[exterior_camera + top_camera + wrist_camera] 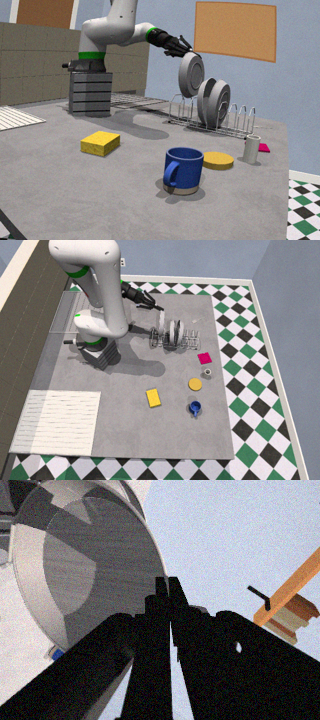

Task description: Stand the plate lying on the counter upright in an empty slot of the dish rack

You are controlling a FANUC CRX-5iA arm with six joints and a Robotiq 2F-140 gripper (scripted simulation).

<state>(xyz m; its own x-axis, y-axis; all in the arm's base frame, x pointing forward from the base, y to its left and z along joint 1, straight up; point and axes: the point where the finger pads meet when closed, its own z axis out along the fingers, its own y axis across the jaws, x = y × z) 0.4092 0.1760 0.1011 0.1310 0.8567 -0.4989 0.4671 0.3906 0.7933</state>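
Observation:
My gripper (161,309) (196,54) (166,591) is shut on the rim of a grey plate (161,323) (184,77) (120,545). The plate hangs nearly upright below the fingertips, over the left end of the wire dish rack (196,348) (245,138). Its lower edge is around the height of the wire tops, well above the rack's base; whether it touches a wire I cannot tell. Two other plates stand in the rack's middle, the left plate (172,333) (203,103) and the right plate (181,334) (215,105). The rack looks level on the counter.
Right of the standing plates are empty slots. Nearer the front are a pink square (204,358), a pale cup (207,372) (251,149), a yellow disc (195,384) (218,160), a blue mug (195,406) (183,170) and a yellow sponge (153,397) (100,143).

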